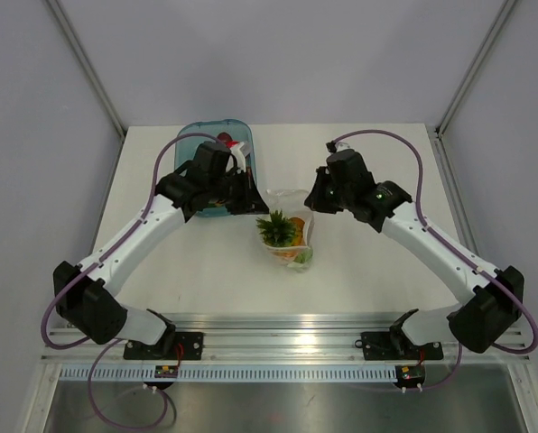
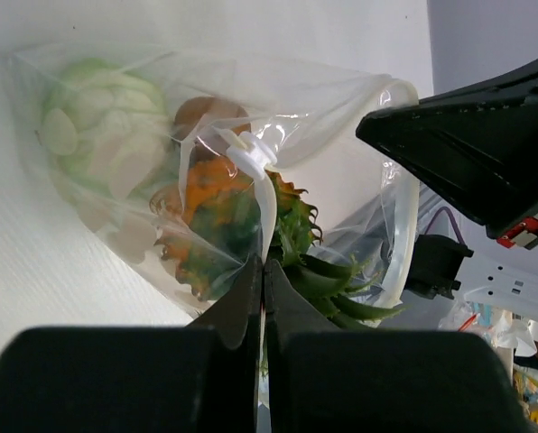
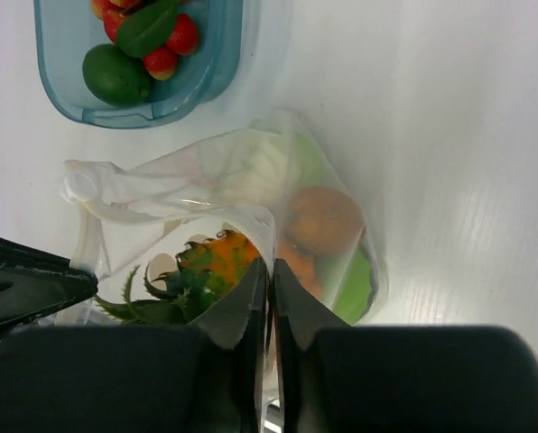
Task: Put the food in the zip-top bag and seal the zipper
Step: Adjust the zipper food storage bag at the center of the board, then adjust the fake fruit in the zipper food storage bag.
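Top external shows the bag (image 1: 288,236) mid-table between left gripper (image 1: 254,202) and right gripper (image 1: 313,206), each pinched shut on its mouth edge; we judge the film light, floppy and slippery, so we'd hold at the stiffer zipper (image 2: 267,212) strip.

- Your left arm (image 1: 143,230) rises from its near-left base, elbow out to the left, forearm angled inward;
- your left gripper (image 1: 251,197) points right, jaws pressed flat together on the rim of the zip-top bag (image 1: 292,200);
- your right arm (image 1: 431,239) mirrors it, elbow out to the right;
- your right gripper (image 1: 312,204) points left, jaws pinched together on the opposite rim;
- the two grippers face each other, near but apart.
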Motion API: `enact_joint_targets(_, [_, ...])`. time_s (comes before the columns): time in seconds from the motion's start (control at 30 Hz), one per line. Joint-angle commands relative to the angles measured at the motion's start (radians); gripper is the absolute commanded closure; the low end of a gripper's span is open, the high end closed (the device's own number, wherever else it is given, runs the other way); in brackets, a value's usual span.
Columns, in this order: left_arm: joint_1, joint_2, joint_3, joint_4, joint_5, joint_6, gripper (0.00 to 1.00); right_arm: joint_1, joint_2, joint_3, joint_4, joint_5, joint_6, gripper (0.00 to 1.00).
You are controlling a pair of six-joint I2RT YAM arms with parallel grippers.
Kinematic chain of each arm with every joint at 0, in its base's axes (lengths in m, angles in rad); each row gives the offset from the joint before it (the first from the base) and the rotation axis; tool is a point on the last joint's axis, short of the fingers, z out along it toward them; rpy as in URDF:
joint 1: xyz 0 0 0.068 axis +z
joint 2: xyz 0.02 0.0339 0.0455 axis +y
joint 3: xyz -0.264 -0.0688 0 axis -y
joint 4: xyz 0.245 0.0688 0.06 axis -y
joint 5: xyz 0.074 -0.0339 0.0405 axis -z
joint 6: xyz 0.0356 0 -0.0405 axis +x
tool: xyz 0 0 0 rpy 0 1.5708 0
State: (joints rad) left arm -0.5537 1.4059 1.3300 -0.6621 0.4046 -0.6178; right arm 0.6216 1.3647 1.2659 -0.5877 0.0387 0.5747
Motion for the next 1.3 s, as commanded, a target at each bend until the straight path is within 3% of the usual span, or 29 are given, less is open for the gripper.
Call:
enact_joint_targets(0.0, [-0.006,-0.024,0.049,0.038,0.025,0.0,1.0,0.003,-0.036,0.091,-0.014,0.01,-0.032,0.85])
enact_joint_targets(0.03, [-0.006,-0.021,0.052,0.038,0.028,0.0,1.0,0.003,-0.041,0.114,-0.024,0.0,-0.038,0.75])
enact_joint_targets(0.07, [-0.006,-0.021,0.052,0.038,0.03,-0.002,1.0,0.003,-0.052,0.119,-0.03,-0.003,-0.036,0.57])
enact_joint_targets(0.2, [-0.006,-0.035,0.058,0.042,0.027,-0.013,1.0,0.026,-0.143,0.139,-0.04,0.0,-0.032,0.4])
enact_joint_targets(0.37, [-0.006,-0.039,0.069,0.041,0.033,-0.016,1.0,0.17,-0.17,0.233,-0.13,0.098,-0.061,0.42])
enact_joint_targets(0.5, [-0.006,-0.044,0.064,0.036,0.031,-0.014,1.0,0.3,-0.133,0.204,-0.172,0.144,-0.073,0.45])
enact_joint_targets(0.6, [-0.006,-0.042,0.067,0.033,0.028,-0.011,1.0,0.316,-0.101,0.146,-0.19,0.185,-0.072,0.42])
enact_joint_targets(0.77, [-0.006,-0.036,0.066,0.032,0.031,-0.01,1.0,0.316,-0.027,0.128,-0.205,0.201,-0.098,0.27])
enact_joint_targets(0.83, [-0.006,-0.036,0.067,0.033,0.034,-0.013,1.0,0.316,0.019,0.151,-0.208,0.179,-0.122,0.27])
enact_joint_targets(0.97, [-0.006,-0.033,0.067,0.041,0.045,-0.013,1.0,0.317,0.053,0.155,-0.179,0.185,-0.139,0.32])
enact_joint_targets(1.07, [-0.005,-0.031,0.067,0.045,0.056,-0.011,1.0,0.316,0.082,0.173,-0.169,0.184,-0.15,0.43])
enact_joint_targets(1.2, [-0.006,-0.033,0.06,0.055,0.074,-0.008,1.0,0.317,0.106,0.181,-0.133,0.213,-0.157,0.73])
enact_joint_targets(1.23, [-0.006,-0.033,0.057,0.055,0.079,-0.008,1.0,0.316,0.117,0.184,-0.129,0.228,-0.16,0.92])
enact_joint_targets(1.27, [-0.006,-0.035,0.054,0.056,0.079,-0.004,1.0,0.316,0.122,0.187,-0.132,0.231,-0.161,0.99])
